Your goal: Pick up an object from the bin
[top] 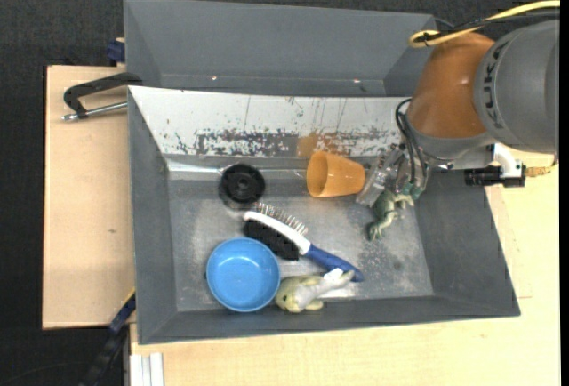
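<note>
Green toy [384, 217], small and crooked in shape, hangs over the right side of the bin [267, 46], a little right of the middle of the floor. Its upper end sits between the tips of the gripper [402, 187], whose jaws are closed on it, and its lower end trails down and to the left toward the grey floor. I can't tell from where I stand whether that lower end touches the floor or hangs just clear of it.

The arm comes in from the right, its orange cover [449, 91] above the right wall of the bin and the gripper pointing down and leftward below it.

Just left of the gripper an orange cup [335, 174] lies on its side against the back wall, its mouth facing left. Further left along the same wall sits a black round lid [242, 183]. Toward the front, well apart from the toy, a brush [283, 233] with black bristles and a blue handle lies slantwise, its head near a blue bowl [242, 274] that stands upright in the front left corner. A yellowish soft thing [298, 295] lies just beside the bowl, close under the brush handle.
</note>
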You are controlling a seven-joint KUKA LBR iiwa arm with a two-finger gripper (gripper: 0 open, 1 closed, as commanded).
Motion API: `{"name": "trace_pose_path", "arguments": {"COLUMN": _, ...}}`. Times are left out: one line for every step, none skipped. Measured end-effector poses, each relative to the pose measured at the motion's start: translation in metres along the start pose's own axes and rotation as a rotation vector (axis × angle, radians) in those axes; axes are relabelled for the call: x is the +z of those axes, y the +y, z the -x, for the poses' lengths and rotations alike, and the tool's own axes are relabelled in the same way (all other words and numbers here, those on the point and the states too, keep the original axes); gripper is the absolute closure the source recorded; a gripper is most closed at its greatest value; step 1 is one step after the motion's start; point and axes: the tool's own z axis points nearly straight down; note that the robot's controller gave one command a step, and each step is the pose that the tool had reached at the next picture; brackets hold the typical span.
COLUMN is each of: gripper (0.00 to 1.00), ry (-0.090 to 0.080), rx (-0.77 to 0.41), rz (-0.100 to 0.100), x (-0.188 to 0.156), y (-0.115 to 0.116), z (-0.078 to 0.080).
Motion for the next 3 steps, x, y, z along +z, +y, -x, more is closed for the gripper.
{"name": "trace_pose_path", "arguments": {"gripper": 0.00, "ry": 0.001, "rx": 0.005, "rz": -0.004, "x": 0.000, "y": -0.005, "z": 0.001}}
{"name": "trace_pose_path", "arguments": {"gripper": 0.00, "ry": 0.007, "rx": -0.283, "rz": -0.008, "x": 0.021, "y": -0.111, "z": -0.041}}
{"name": "trace_pose_path", "arguments": {"gripper": 0.00, "ry": 0.000, "rx": -0.274, "rz": 0.000, "x": 0.021, "y": -0.042, "z": -0.033}}
